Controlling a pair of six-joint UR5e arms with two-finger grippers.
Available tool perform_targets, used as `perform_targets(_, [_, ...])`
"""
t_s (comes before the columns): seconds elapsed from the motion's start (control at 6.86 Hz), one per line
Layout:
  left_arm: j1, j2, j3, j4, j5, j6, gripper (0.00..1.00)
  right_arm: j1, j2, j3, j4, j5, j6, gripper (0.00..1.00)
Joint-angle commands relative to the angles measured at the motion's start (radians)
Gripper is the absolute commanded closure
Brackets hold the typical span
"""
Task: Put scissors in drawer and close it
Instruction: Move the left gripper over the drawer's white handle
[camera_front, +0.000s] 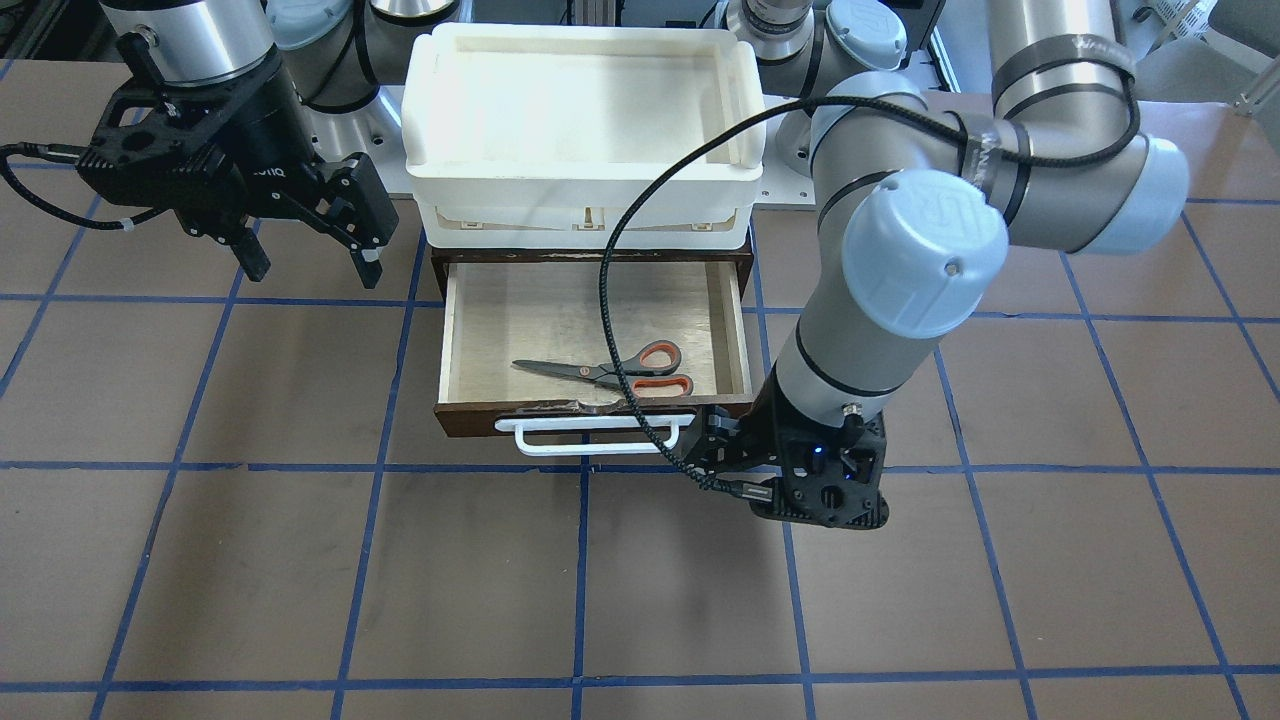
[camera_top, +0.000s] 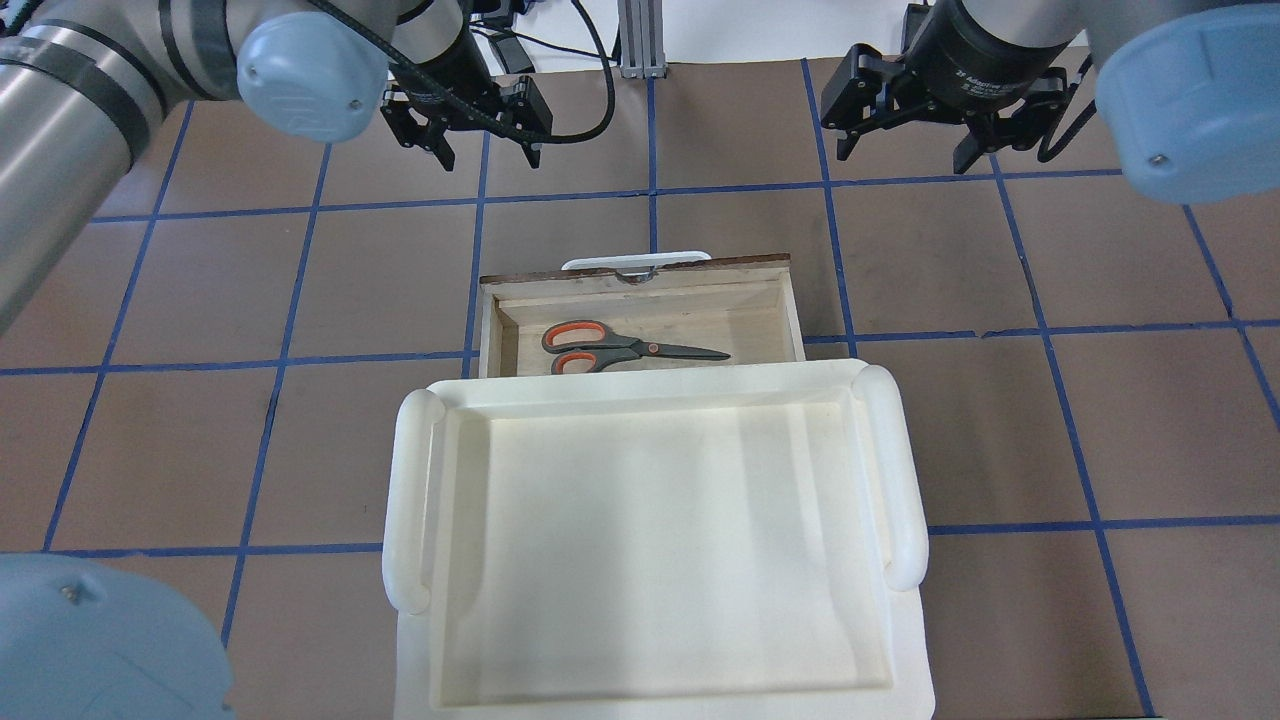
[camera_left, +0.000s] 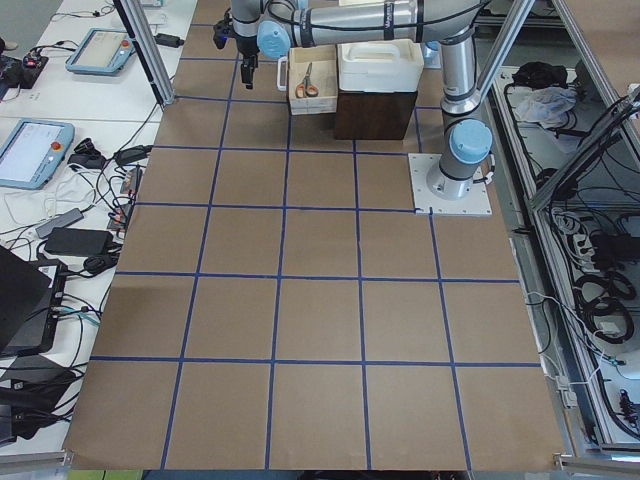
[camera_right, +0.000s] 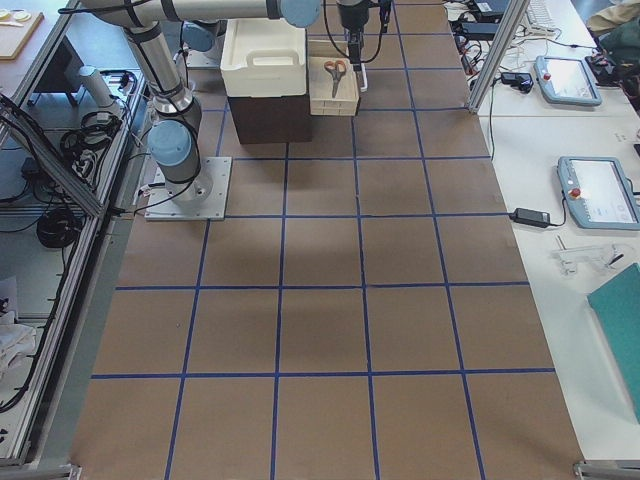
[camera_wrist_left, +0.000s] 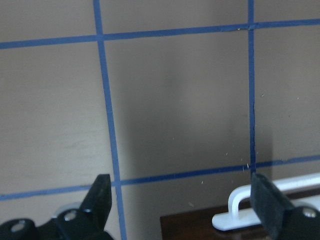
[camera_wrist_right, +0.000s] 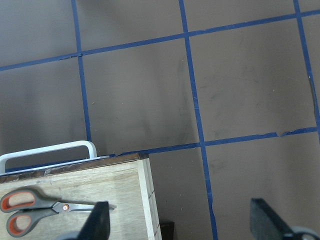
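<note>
The brown, blue-gridded table (camera_front: 300, 580) carries a dark cabinet topped by the white tray (camera_front: 580, 190), and from under that tray the drawer (camera_front: 560, 320) stands pulled out toward the operators' side, most of its pale floor exposed. The left gripper (camera_top: 487, 150) hangs on the far side of the drawer front, off its left corner; its wrist view shows the fingers (camera_wrist_left: 100, 197) spread wide with table, the drawer's front edge and an end of the handle in view between them. The right gripper (camera_front: 315, 270) hovers well off to the drawer's other side, likewise spread and empty. The scissors (camera_front: 600, 372) lie flat inside the drawer close to its front wall, blades pointing to the robot's right and the orange-lined loops to its left. The white bar handle (camera_front: 590, 440) is free, touched by neither gripper. So the placing looks done and the closing remains. The left gripper seems best placed: it would need to shift across to the middle of the front, then press straight back toward the cabinet so the drawer slides in without skewing.
</note>
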Motion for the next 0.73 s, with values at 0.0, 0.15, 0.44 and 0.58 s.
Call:
perform_targets(0.0, [-0.038,-0.078,0.003,0.047,0.000,-0.040,0.00,0.001,-0.011,0.006,0.004,0.002,0.000,0.00])
perform_targets(0.15, [-0.067,-0.099,0.004,0.047,0.000,-0.067,0.00,0.010,-0.014,0.011,0.009,0.014,0.044,0.00])
perform_targets(0.44, [-0.097,-0.126,0.003,0.023,0.001,-0.097,0.00,-0.005,-0.002,0.069,0.009,0.001,0.029,0.00])
perform_targets(0.58, [-0.102,-0.117,0.004,-0.028,0.001,-0.097,0.00,-0.005,-0.002,0.077,0.009,0.001,0.027,0.00])
